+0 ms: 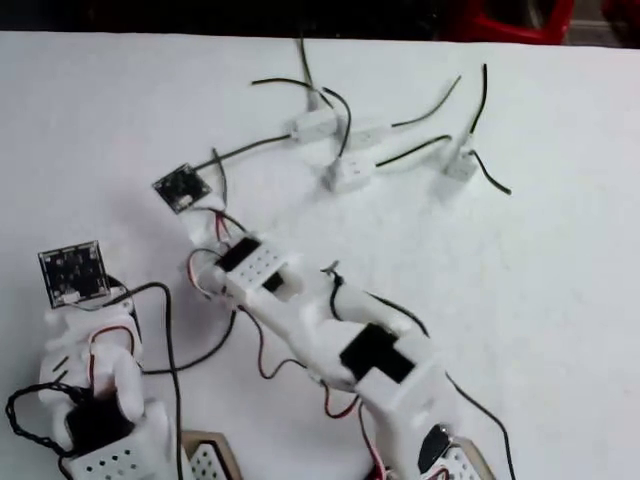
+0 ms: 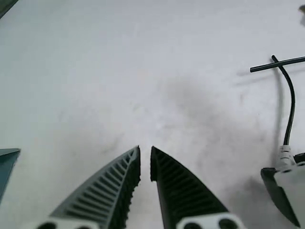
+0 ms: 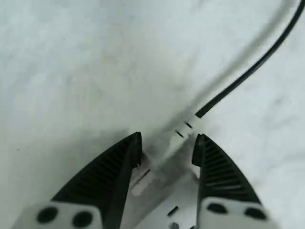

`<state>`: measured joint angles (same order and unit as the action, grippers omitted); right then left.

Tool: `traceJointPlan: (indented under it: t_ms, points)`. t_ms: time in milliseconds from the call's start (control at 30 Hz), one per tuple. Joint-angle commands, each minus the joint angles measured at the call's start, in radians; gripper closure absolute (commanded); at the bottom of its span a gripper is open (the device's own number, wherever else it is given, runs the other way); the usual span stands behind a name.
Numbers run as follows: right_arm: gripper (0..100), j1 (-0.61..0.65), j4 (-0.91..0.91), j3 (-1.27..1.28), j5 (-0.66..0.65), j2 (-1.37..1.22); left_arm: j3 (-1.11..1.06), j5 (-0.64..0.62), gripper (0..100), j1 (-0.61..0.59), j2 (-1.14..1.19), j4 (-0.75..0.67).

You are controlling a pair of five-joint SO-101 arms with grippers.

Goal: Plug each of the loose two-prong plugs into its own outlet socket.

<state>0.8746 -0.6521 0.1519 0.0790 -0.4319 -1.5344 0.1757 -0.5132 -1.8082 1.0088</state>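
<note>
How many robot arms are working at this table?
2. The left arm sits at the near left corner of the table. The right arm stretches diagonally from the near edge toward the middle, its gripper closed on a white plug.

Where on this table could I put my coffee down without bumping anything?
The table's right side, beyond the right arm, is bare; so is the far left corner. It's crowded among the plugs and cords and around the left arm.

White, faintly mottled bench [image 1: 90, 130] noted, spread across the whole field. Red rounded object [image 1: 510, 25] seen beyond its far edge, partly cut off.
</note>
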Motion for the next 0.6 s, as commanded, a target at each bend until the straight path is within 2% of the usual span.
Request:
traceJointPlan:
  t_ms: [0, 67, 300, 567]
  points:
    - [91.8, 0.004, -0.105, -0.097, 0.002, -0.025, 0.040, -0.011, 94, -0.010, -0.012, -0.025]
    - [98.5, 0.004, -0.137, -0.127, 0.000, -0.036, 0.040, -0.011, 94, -0.010, -0.012, -0.025]
    - [98.1, -0.001, -0.197, -0.121, -0.035, 0.024, 0.040, -0.011, 94, -0.010, -0.012, -0.025]
    - [98.1, -0.035, -0.305, 0.017, -0.063, 0.305, 0.040, -0.011, 94, -0.010, -0.012, -0.025]
